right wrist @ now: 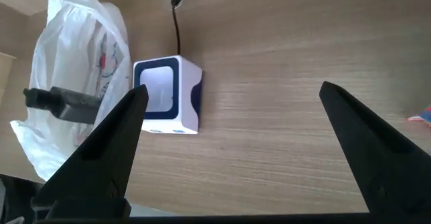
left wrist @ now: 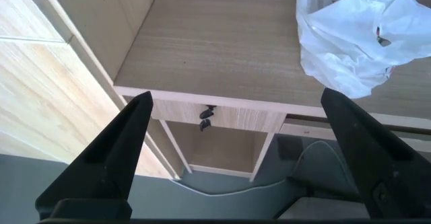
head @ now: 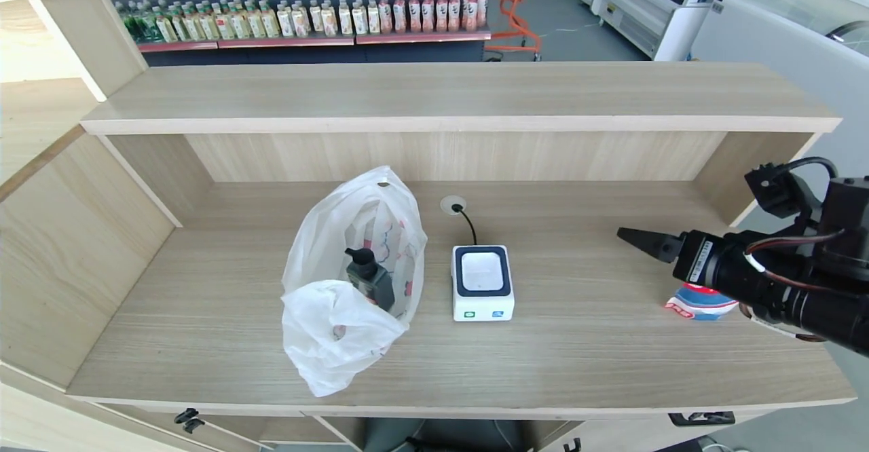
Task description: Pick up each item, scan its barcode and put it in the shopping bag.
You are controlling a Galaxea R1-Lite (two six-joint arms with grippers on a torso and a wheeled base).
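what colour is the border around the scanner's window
Dark blue border, on the white scanner; the head view shows it best.

No legible text. On scanner [head: 482, 282] front, two small stickers [head: 468, 315], green and blue: print too small.

Black cylindrical arm [head: 767, 282] — red-and-white cables [head: 794, 240]; tapered black tool [head: 628, 236]

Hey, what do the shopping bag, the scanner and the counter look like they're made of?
Shopping bag: probably thin white plastic film, going by its crumpled, slightly see-through folds.
Scanner: apparently hard white plastic, with a glossy window framed in dark blue.
Counter: matte pale wood grain, possibly laminate.
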